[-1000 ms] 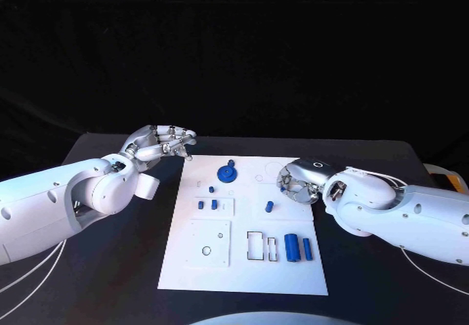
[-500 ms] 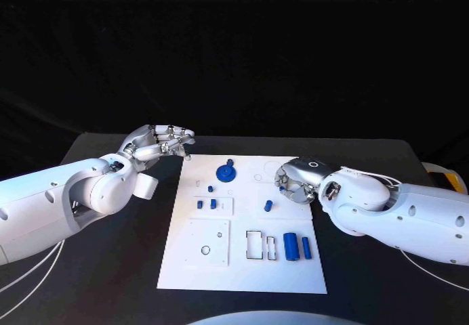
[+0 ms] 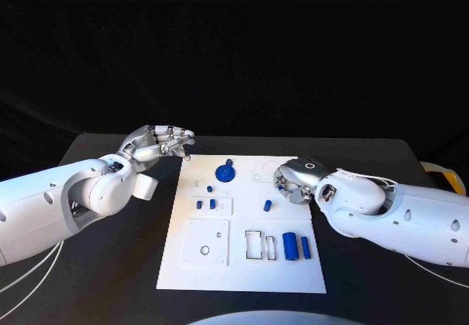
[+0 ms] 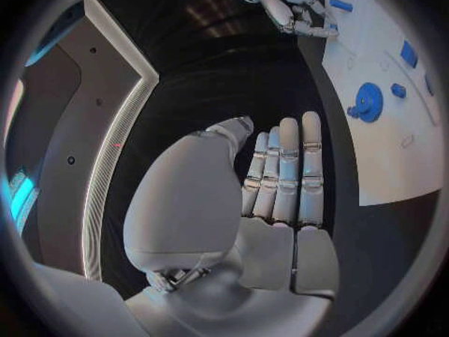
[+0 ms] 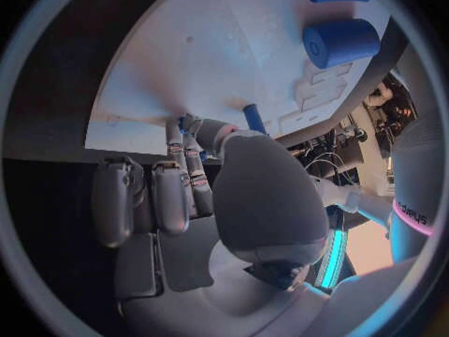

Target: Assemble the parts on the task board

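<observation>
Most of the work looks undone: on the task board (image 3: pixel 245 271), a blue wheel (image 3: pixel 226 174) sits far from two loose cylinders (image 3: pixel 296 246). The left hand (image 3: pixel 156 143) hovers beside the board, holding nothing. The right hand (image 3: pixel 291 183) has a small blue piece between its fingertips.

Strong light from above is falling on the table (image 3: pixel 117 271), making the white task board (image 3: pixel 249 271) glow brightly against a backdrop that is staying almost fully black. Soft highlights are shining along the left hand (image 3: pixel 159 143) and right hand (image 3: pixel 293 181), with only faint shadows showing beneath them. Both wrist views are bending straight edges into curves, a dark frame is ringing each circle, and nearby fingers are looking slightly soft.
</observation>
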Robot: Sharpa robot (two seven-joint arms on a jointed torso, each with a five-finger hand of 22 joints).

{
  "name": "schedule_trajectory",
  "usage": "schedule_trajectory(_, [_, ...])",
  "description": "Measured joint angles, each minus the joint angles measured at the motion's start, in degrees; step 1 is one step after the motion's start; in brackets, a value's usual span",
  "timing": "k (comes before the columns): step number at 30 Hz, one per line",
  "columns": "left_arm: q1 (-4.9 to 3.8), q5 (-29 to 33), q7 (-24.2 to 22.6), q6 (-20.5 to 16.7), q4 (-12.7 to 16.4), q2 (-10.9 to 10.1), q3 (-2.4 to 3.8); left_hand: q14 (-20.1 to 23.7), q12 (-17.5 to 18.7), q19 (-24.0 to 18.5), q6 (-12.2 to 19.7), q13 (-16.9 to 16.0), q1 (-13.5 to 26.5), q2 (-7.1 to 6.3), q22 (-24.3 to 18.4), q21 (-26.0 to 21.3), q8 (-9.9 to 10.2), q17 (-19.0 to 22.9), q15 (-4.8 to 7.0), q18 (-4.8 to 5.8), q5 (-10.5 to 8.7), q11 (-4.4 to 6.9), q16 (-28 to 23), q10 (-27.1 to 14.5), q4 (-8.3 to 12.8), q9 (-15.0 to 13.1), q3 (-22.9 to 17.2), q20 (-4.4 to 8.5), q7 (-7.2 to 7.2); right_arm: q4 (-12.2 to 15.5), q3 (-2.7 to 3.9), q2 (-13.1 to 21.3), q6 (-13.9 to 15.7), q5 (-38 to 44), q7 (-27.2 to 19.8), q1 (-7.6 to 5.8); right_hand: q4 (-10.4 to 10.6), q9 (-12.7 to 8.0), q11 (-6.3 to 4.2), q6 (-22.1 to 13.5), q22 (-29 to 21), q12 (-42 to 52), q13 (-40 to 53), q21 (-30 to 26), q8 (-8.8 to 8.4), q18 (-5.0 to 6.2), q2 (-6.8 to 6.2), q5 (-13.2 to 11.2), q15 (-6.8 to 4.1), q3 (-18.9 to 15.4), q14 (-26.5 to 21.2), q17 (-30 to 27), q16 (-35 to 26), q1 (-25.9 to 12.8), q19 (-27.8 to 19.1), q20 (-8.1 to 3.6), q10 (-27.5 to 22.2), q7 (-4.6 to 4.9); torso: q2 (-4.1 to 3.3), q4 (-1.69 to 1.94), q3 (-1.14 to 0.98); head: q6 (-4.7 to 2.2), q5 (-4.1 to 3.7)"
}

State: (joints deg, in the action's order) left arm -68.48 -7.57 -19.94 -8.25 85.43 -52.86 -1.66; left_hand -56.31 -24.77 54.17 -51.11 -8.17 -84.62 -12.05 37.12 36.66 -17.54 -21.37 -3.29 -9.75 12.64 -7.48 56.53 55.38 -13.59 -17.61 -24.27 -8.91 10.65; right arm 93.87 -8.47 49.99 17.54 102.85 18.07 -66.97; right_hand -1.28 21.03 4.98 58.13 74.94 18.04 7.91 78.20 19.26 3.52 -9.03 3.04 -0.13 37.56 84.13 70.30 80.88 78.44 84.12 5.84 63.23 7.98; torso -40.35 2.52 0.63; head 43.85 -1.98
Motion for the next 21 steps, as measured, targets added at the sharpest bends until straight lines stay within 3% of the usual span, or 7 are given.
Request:
schedule_trajectory(8, [0.0,-0.05,0.22,-0.02,0.12,0.01,0.0,0.0,0.0,0.0,0.31,0.08,0.0,0.0,0.0,0.0,0.0,-0.01,0.0,0.0,0.0,0.02,0.0,-0.38,0.09,0.03,0.09,0.0,0.3,0.36,-0.13,-0.04,0.55,1.22,1.08,0.2,-0.31,0.03,0.11,0.0,-0.01,-0.09,-0.03,0.0,0.01,0.0,0.66,0.03,0.0,0.64,0.0,-0.12,0.0,0.06,0.0,0.0,0.11,0.0,-0.01,0.02,-0.01,-0.07,-0.12])
schedule_trajectory(14, [0.0,-0.09,0.41,-0.05,0.26,0.01,0.0,0.33,0.21,0.21,2.39,0.25,-0.3,-0.3,0.01,0.0,0.27,-0.15,-0.32,0.0,0.36,-0.94,0.0,-2.38,0.75,0.51,0.24,-0.21,1.33,0.79,-0.23,0.16,1.03,1.58,1.62,0.31,-0.46,0.17,0.14,0.0,-0.01,-0.34,-0.05,0.0,0.01,0.0,0.68,0.06,0.0,0.8,0.0,-0.2,0.0,0.06,-0.14,-0.13,0.14,-0.01,-0.02,0.0,-0.03,-0.12,-0.21])
schedule_trajectory(21, [0.01,-0.15,0.66,-0.05,0.3,0.04,0.0,0.52,0.21,0.2,2.69,0.3,-0.3,-0.3,0.01,-0.23,0.27,-0.15,-0.52,-0.01,0.36,-1.05,0.0,-3.3,0.89,0.51,0.39,-0.21,1.63,1.32,-0.35,0.47,1.66,1.64,2.1,0.39,-0.47,0.2,0.15,-0.01,-0.02,-0.43,-0.07,0.0,-0.01,0.01,0.91,0.06,0.0,0.8,0.0,-0.28,0.0,-0.17,-0.22,-0.21,0.15,-0.01,-0.02,0.0,-0.03,-0.21,-0.32])
